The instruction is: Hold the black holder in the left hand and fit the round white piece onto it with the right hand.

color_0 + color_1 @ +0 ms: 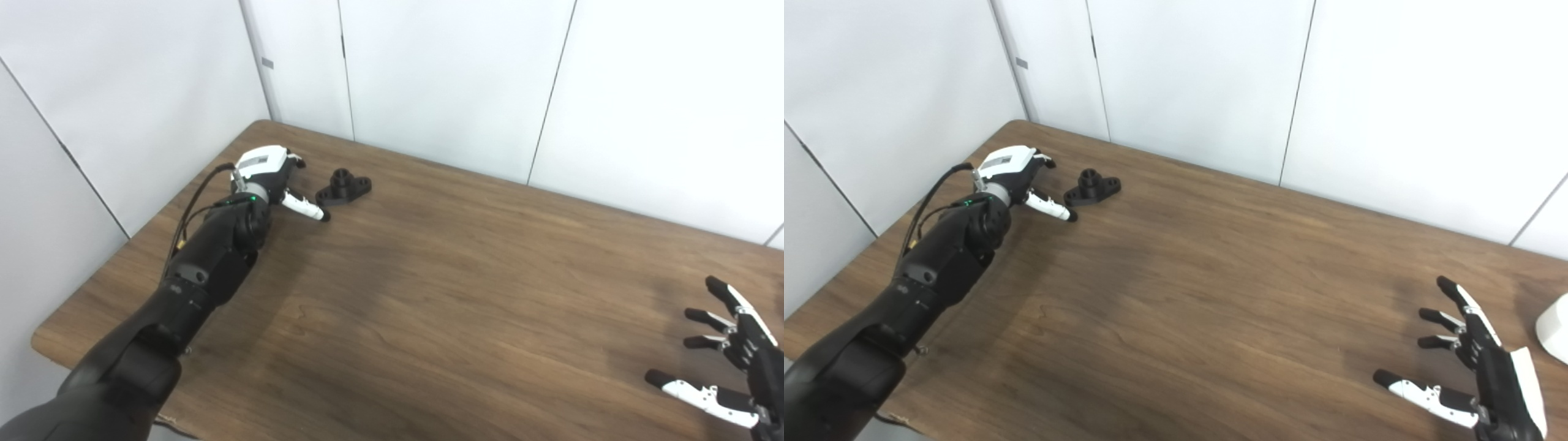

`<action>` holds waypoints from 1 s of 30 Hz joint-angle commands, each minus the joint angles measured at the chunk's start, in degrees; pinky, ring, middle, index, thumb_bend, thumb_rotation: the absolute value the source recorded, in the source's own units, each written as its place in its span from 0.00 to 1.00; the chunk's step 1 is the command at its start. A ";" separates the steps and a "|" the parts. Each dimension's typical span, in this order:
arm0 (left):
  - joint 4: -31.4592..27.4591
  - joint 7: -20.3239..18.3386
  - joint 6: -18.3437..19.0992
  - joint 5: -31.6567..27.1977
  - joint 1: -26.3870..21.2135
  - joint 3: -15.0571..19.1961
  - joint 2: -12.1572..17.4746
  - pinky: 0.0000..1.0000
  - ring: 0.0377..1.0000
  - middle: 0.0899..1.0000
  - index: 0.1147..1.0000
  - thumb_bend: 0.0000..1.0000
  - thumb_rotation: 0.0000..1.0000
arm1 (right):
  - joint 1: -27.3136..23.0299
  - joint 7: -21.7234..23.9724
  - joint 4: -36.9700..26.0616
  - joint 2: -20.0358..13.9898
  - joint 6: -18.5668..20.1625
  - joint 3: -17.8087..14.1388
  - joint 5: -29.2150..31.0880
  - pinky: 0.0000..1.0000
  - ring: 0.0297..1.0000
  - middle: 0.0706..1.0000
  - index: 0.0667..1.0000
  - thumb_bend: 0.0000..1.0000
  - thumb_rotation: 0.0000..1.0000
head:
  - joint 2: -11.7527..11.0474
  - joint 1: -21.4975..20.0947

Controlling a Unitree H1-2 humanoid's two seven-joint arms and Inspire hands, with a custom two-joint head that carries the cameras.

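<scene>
The black holder (343, 187) lies flat on the wooden table (429, 288) near its far left corner. It has a raised round boss and two holed lugs. My left hand (272, 174) is just left of it, open and empty, with a finger (304, 207) stretched out in front of the holder without touching it. My right hand (1470, 361) is open and empty, fingers spread, low over the table's near right part. A round white piece (1554, 327) shows only in the right eye view, cut off by the right edge, just right of my right hand.
White wall panels (429, 79) stand close behind the table's far edge and along its left side. The table's left and near edges show beside my left arm (184, 294).
</scene>
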 commanded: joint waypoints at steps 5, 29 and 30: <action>2.15 6.84 -2.20 -3.07 -1.63 2.32 -0.98 1.00 1.00 1.00 0.81 0.94 0.31 | -1.04 -0.64 -2.91 0.26 -0.43 -0.03 -0.51 0.61 0.77 0.92 0.89 0.70 0.00 | 0.23 -0.25; 0.37 6.96 -3.38 -10.37 -1.00 2.10 -2.63 0.97 1.00 0.97 0.75 0.87 0.24 | -0.87 -0.42 -6.85 0.97 3.10 0.13 -1.78 0.61 0.77 0.92 0.89 0.70 0.00 | 1.16 -0.83; 0.33 7.19 -3.35 -10.45 -0.89 2.12 -2.77 0.97 1.00 0.97 0.74 0.87 0.24 | -0.86 -0.39 -6.96 0.97 3.29 0.13 -1.79 0.61 0.78 0.92 0.89 0.69 0.00 | 1.16 -0.83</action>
